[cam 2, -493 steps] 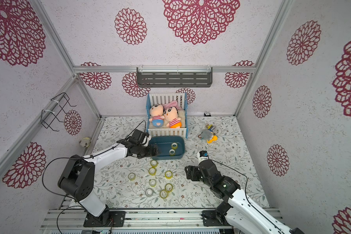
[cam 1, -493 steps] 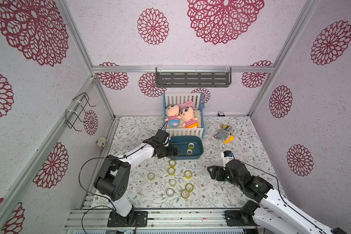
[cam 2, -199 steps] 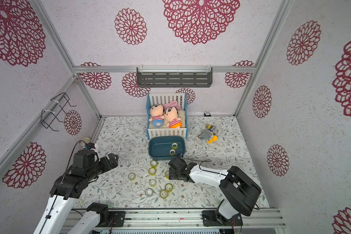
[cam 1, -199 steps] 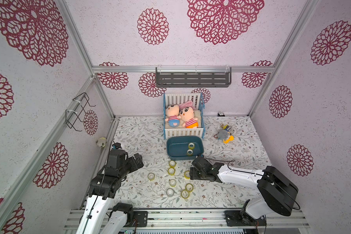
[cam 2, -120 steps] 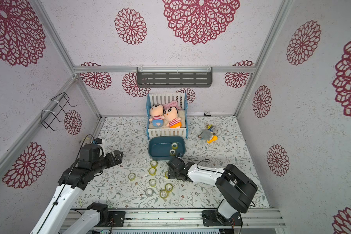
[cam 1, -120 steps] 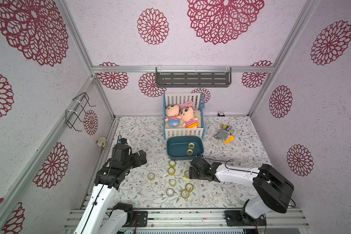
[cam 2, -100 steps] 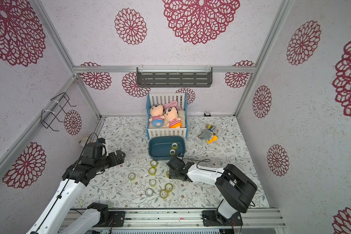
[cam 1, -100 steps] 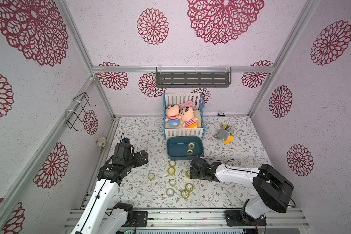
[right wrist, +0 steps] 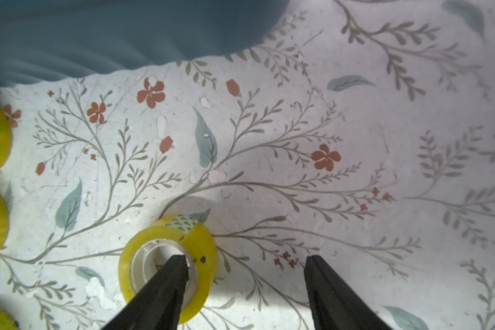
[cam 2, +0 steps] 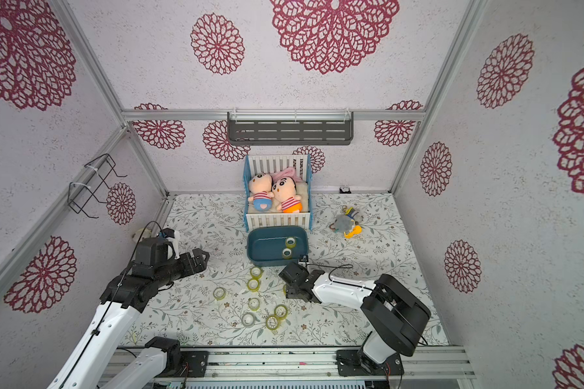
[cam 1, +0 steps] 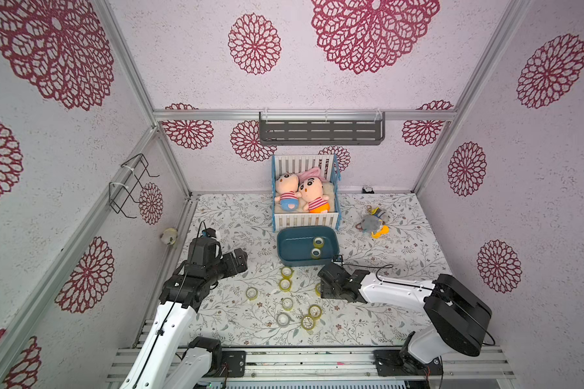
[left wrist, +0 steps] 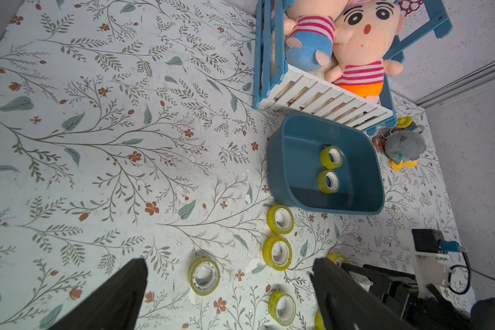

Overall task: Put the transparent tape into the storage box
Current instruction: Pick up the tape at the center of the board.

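– Just in front of the shallow dark teal plastic storage box (cam 1: 294,247), we have the right gripper (right wrist: 246,258) low over one yellowish transparent tape roll (right wrist: 203,245) with a white core. It lies flat on the floral-print mat (cam 1: 236,215). Jaws apart, nothing clamped.
– Finger placement?
– One finger (right wrist: 166,285) sits over the core hole, and its mate stands outside the roll, clear of it. We can't tell if the inner one touches the core.
– Versus earlier?
– Two and a half seconds back that arm was pulled away to the mat's right side. A second ago it had reached this roll, and we see it parked there since.
– Left side?
– Left gripper (left wrist: 229,261) was at the box's left wall back then. Now it's backed off, raised over the mat's left part, fingers spread wide, empty. Over the last second it edged slightly toward the box.
– Box contents?
– Two more rolls (cam 1: 318,241) inside, toward its right side, same as before. Seven other rolls (cam 1: 252,293) lie loose on the mat, unmoved. We still see the box just before the white-slatted blue-framed toy crib (cam 1: 305,220).
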